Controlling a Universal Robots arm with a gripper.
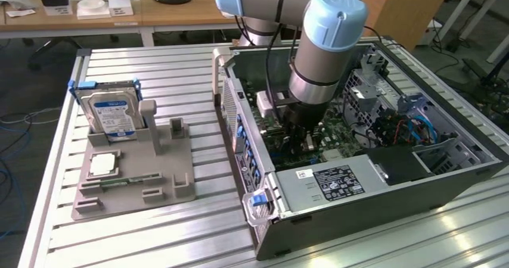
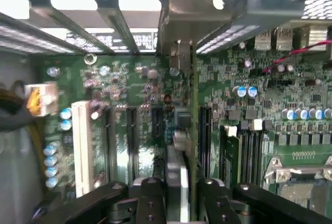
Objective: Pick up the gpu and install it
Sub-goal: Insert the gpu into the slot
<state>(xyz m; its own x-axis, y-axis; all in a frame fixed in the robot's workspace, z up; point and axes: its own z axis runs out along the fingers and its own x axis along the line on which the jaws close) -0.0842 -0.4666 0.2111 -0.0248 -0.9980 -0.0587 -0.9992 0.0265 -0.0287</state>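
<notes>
My gripper (image 2: pixel 179 190) is down inside the open computer case (image 1: pixel 445 178), shut on the gpu (image 2: pixel 182 146). In the wrist view the card is seen edge-on between the two black fingers (image 2: pixel 150 198), and it runs away toward its grey metal bracket (image 2: pixel 179 32) at the case's rear slot openings. The card stands over the green motherboard (image 2: pixel 124 79), among the black expansion slots (image 2: pixel 132 136). Whether its edge sits in a slot I cannot tell. In the exterior view the gripper (image 1: pixel 297 138) is low over the board, under the arm's wrist.
A white slot (image 2: pixel 80 141) and memory slots (image 2: pixel 249 146) flank the card. The power supply (image 1: pixel 334 181) and blue cables (image 1: pixel 413 128) crowd the case. On the exterior view's left, a grey fixture (image 1: pixel 171 187) holds a hard drive (image 1: pixel 111 116) and small parts.
</notes>
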